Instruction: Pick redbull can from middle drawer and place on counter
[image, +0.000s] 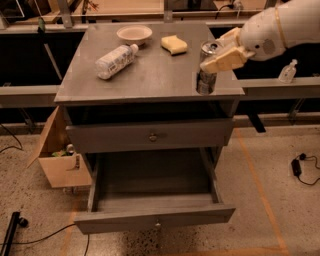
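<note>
Can (205, 83), seemingly in end effector (214, 54), over counter (150, 75)

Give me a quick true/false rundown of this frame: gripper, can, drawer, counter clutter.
1. The gripper is closed on the redbull can at the right front corner of the counter. True.
2. The middle drawer is pushed shut. False: it is pulled out, and nothing shows inside it.
3. The clear plastic bottle stands upright. False: it lies on its side on the counter's left half.
4. A bowl and a yellow sponge sit toward the counter's back edge. True.
5. The can lies tipped over on the counter. False: it is upright in the gripper.
</note>
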